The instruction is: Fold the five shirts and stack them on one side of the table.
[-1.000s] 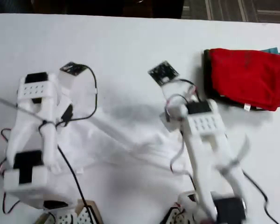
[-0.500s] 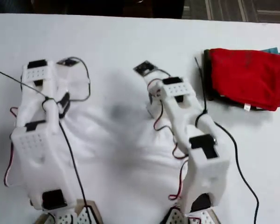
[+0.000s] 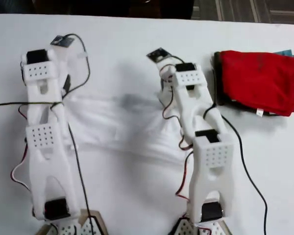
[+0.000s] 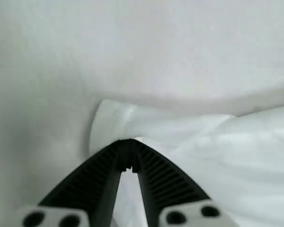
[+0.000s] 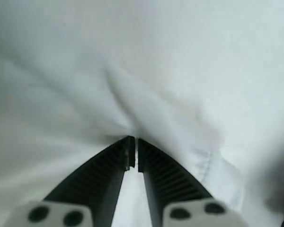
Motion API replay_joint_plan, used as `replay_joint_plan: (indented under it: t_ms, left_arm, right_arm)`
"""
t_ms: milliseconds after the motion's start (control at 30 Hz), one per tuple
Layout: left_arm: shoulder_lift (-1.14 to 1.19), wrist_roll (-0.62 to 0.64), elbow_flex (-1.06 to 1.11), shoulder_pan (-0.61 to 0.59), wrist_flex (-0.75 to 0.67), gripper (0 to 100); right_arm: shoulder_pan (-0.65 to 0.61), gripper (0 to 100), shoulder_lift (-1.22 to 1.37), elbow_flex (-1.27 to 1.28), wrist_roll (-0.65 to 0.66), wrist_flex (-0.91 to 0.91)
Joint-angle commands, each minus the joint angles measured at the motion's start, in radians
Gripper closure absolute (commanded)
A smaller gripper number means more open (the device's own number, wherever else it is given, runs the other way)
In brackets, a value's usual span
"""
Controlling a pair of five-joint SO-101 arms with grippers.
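White table [image 3: 137, 34] carried a white shirt [image 3: 118, 128], spread mid-table btwn both arms. Stack at robot's right edge: red shirt [image 3: 257, 81] on top, black shirt [image 3: 217, 73] & teal shirt [image 3: 285, 52] under. Left gripper [image 4: 128, 158] clamped on the white shirt's edge; right gripper [image 5: 134, 153] pinched a fold of it. Small white tag [image 3: 258, 112] on red shirt, print too small to read.

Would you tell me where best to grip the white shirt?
Its far edge, one end per claw, from above: the white shirt lies spread wide across the table. The left claw and right claw are shut on it there.
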Motion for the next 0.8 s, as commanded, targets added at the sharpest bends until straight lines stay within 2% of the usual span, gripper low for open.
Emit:
replay_joint_plan:
  t_ms: [0,167,367,533,667,767]
  left_arm:
    - [-0.023,0.011,-0.045,-0.005,0.023,97]
    - [-0.192,-0.008,0.139,-0.017,0.023,97]
    - [-0.526,-0.091,0.657,-0.017,0.011,97]
    - [-0.597,-0.092,0.898,-0.046,-0.164,97]
    - [-0.597,-0.086,0.955,-0.049,-0.33,97]
    - [-0.595,-0.031,0.957,-0.043,-0.43,97]
  right_arm:
    - [0.015,98.1,-0.061,-0.06,-0.009,0.056]
    - [0.013,98.1,-0.168,-0.052,-0.009,0.091]
    - [-0.031,98.1,-0.277,-0.052,0.0,0.183]
    - [-0.081,98.1,-0.325,-0.052,0.0,0.242]
    - [-0.116,98.1,-0.361,-0.052,0.0,0.292]
    - [-0.13,98.1,-0.387,-0.051,-0.002,0.323]
